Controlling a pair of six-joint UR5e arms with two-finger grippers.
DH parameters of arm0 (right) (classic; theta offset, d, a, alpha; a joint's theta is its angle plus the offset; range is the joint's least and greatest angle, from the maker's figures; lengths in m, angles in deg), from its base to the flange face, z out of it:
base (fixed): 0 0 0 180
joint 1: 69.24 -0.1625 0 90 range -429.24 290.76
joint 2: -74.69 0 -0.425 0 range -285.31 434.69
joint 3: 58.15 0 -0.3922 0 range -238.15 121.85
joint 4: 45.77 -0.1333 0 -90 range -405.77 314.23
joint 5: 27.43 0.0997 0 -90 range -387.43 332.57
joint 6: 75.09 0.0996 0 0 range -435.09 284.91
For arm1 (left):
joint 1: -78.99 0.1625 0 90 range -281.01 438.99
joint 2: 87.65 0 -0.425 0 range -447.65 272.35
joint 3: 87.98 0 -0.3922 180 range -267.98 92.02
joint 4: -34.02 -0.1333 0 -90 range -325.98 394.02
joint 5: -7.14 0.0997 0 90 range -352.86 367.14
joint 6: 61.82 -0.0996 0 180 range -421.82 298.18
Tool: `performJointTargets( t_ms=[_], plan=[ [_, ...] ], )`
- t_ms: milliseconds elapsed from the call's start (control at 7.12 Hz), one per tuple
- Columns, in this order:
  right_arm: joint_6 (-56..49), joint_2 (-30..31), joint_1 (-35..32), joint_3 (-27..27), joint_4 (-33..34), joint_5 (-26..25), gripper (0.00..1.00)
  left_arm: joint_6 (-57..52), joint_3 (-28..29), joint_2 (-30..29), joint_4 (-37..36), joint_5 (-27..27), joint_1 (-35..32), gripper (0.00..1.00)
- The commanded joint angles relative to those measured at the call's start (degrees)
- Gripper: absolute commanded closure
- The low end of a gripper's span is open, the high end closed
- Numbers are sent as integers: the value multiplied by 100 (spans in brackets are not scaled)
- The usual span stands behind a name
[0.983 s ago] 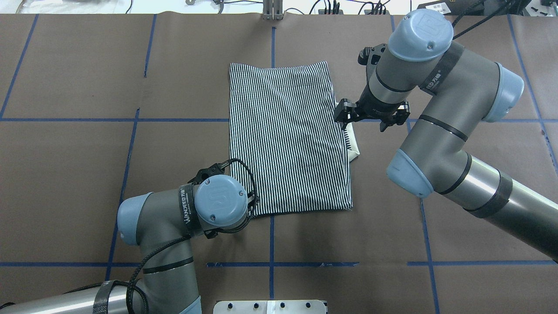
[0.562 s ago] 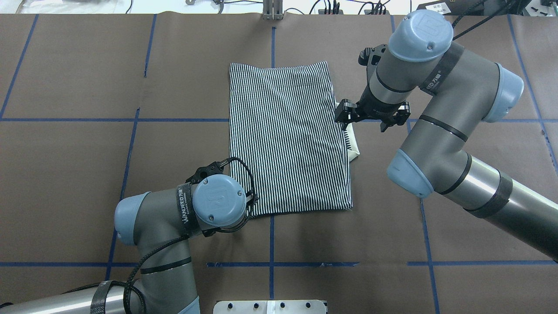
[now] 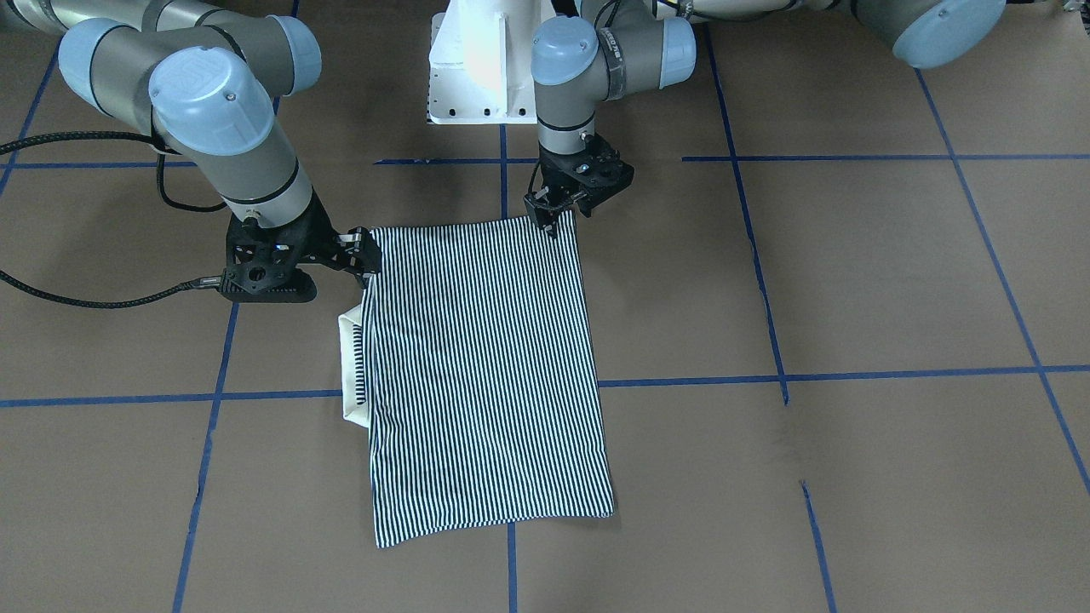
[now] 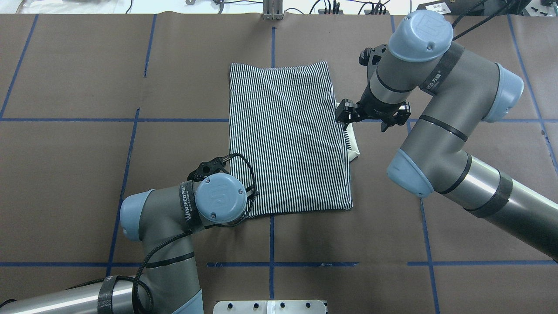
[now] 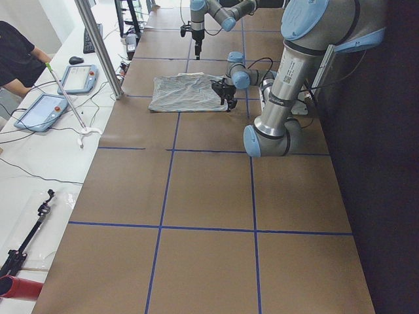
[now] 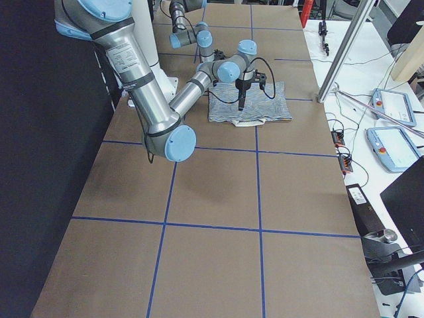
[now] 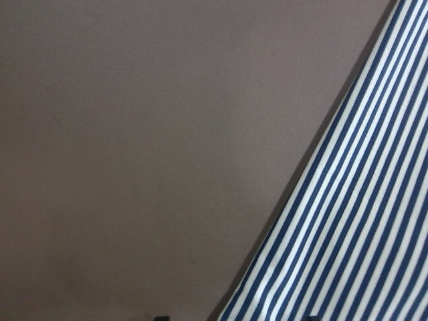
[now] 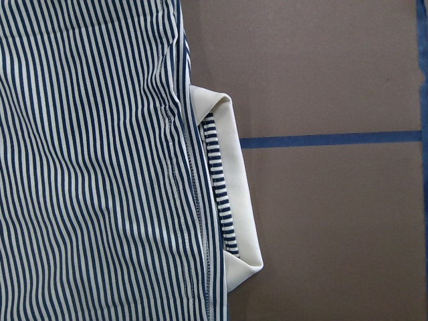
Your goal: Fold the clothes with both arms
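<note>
I'm looking at the brown table [image 4: 65,174] with its blue tape grid, and both arms are reaching in over it. The right arm [image 4: 436,109] is big and bent at the elbow, and the left arm [image 4: 165,218] is curled in low and close. The shirt [image 4: 287,139] lies flat between the two sets of fingers, folded into a striped rectangle with its long sides running away from the robot. The right gripper [image 3: 362,254] points down and hangs over the shirt's long edge on that arm's side. From here I can't tell whether its fingers are apart or together, because the wrist body covers them from above and the front view shows only a black cluster. The left gripper [image 3: 553,223] is down low at the shirt's near corner on its own side. In the front view one tip looks to meet the cloth right at that corner, but I can't say whether those fingers are spread or pinched. Its wrist camera shows stripes filling the right of the picture and bare table the rest, with the cloth edge cutting diagonally between them. Just below the right fingers the white collar [image 8: 234,200] pokes out from under the shirt's edge, a narrow striped strip lying inside its fold.
</note>
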State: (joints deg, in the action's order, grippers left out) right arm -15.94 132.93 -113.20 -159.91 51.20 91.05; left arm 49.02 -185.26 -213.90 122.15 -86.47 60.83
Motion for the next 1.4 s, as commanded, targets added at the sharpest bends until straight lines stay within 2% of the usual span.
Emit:
performJointTargets(
  t_ms=[0,281,562,983,1124,1264],
  plan=[
    [-9,12,1,7,6,0,0,7,34,-23,29,1,6,30],
    [-17,12,1,7,-3,-18,0,34,34,-40,37,1,6,47],
    [-26,-5,1,51,-3,-35,0,43,34,-49,55,-8,6,56],
    [-26,3,1,60,-3,-44,0,-19,34,-49,73,1,23,81],
    [-26,3,1,60,6,-44,0,-89,8,-40,81,10,23,95],
    [-26,3,1,60,-3,-44,0,-385,-36,-14,64,1,32,100]
  ],
)
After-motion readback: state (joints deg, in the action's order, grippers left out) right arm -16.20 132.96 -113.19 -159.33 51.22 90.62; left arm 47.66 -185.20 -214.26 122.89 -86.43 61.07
